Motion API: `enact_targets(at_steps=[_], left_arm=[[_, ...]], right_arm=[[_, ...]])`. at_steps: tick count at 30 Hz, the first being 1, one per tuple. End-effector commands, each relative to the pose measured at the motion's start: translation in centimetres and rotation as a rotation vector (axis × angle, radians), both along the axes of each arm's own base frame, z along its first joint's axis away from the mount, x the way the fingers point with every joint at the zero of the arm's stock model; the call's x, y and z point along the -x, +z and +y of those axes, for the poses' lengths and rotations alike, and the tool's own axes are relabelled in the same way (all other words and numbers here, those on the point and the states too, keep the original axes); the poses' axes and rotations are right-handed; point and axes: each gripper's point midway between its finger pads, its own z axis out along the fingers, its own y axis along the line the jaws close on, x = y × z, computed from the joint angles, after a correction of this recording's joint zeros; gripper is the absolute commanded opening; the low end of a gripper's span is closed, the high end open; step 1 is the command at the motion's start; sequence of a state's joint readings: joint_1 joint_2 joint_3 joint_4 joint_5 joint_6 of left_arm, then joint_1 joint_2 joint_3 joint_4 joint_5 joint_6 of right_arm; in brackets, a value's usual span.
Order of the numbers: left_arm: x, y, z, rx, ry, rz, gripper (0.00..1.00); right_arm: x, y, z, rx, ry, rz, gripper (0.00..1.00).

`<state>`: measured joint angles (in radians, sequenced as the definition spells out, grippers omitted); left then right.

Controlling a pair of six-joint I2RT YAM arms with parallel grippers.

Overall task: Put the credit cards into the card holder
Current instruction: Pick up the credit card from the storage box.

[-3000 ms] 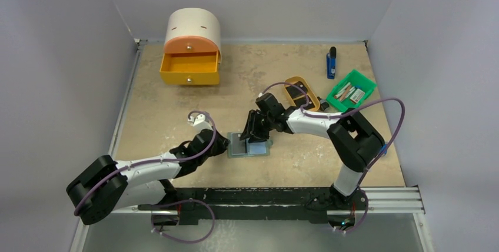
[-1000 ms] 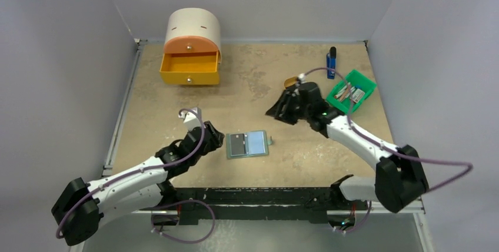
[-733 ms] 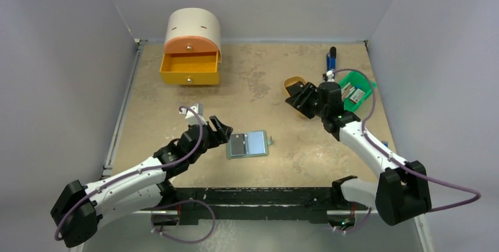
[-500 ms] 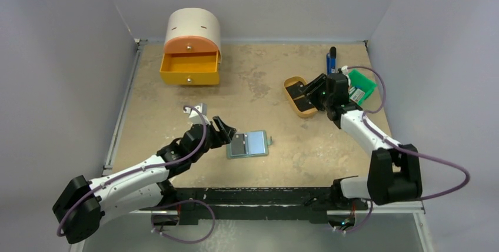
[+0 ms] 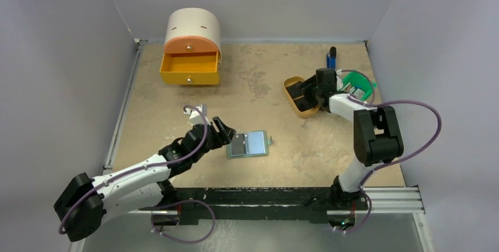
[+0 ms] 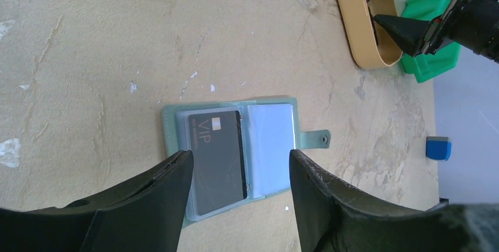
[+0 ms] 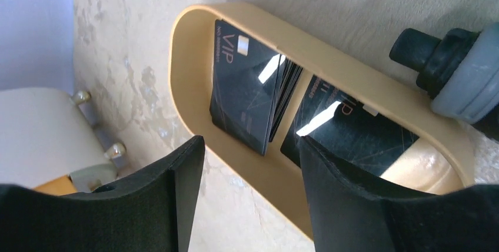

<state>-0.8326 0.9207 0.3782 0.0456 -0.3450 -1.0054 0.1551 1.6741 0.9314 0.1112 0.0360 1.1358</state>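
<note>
The card holder (image 5: 255, 143) lies open on the table, one black card (image 6: 216, 156) in its left pocket, the pale blue right pocket (image 6: 269, 145) bare. My left gripper (image 5: 228, 133) hovers open just left of it, and in the left wrist view its jaws (image 6: 240, 155) frame the holder with nothing between them. More credit cards (image 7: 246, 90) lie in the tan oval tray (image 7: 176, 81): a stack at left and another card (image 7: 347, 131) at right. My right gripper (image 7: 252, 141) stands open over the tray's (image 5: 292, 82) near rim, holding nothing.
An orange drawer box (image 5: 190, 57) with its drawer pulled out stands at the back left. A blue stick (image 5: 331, 62) and a green bin (image 5: 360, 86) lie at the back right, to the right of the tray. A small blue block (image 6: 438, 148) sits right of the holder.
My right arm swung from the table's middle to the tray at the back right, opening its jaws wider. My left gripper opened and rose a little.
</note>
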Motion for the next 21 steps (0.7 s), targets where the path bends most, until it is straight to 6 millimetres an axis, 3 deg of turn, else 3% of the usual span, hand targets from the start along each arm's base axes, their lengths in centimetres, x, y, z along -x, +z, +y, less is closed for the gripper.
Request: enact_targets(at_steps=[1,8,21], left_arm=[[-0.5,0.5,-0.4,0.038,0.019,-0.018,0.6],[-0.5,0.1,-0.4,0.022,0.018,-0.008,0.6],[-0.4,-0.8,-0.2,0.012,0.028,0.009,0.59]], right_arm=[[-2.9,1.4,-0.6,-0.029,-0.098,-0.052,0.63],[-3.5,-0.9,-0.2,-0.037,-0.096,-0.003,0.6],[-3.4,-3.2,0.2,-0.031,-0.069,0.058,0.48]])
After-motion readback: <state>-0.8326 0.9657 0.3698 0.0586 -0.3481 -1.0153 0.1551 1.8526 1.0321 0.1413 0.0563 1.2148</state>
